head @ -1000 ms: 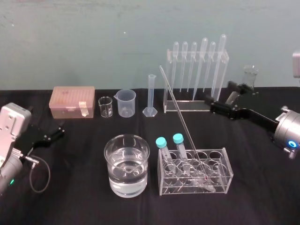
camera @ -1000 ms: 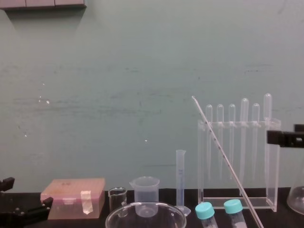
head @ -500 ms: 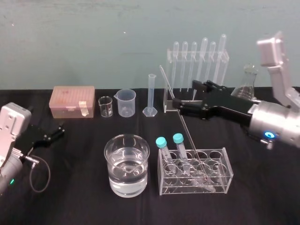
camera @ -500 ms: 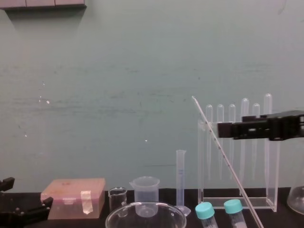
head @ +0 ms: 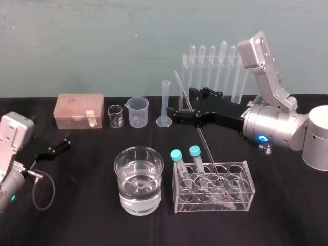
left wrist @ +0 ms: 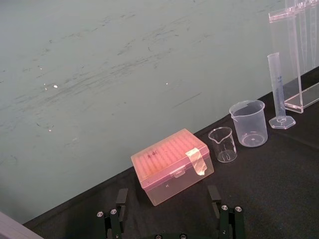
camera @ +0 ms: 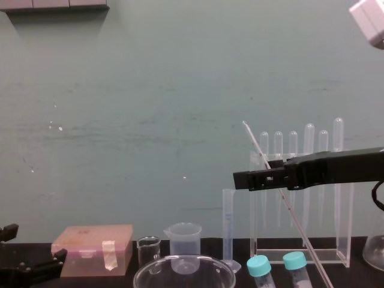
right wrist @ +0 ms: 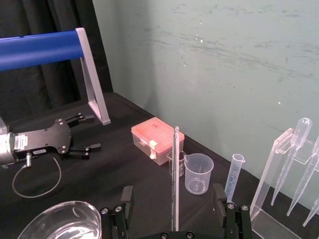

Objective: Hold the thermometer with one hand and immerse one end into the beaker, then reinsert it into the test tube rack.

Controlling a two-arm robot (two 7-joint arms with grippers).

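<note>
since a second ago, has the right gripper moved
Yes. The right gripper swung to the robot's left, from past the pipette stand's right end to the thermometer, which now stands between its open fingers.

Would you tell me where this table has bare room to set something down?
Bare cloth lies between the left hand and the beaker, before the pink tip box, and right of the test tube rack. The back row, plastic beaker to pipette stand, is crowded, and the right hand straddles the thermometer above the rack.
</note>
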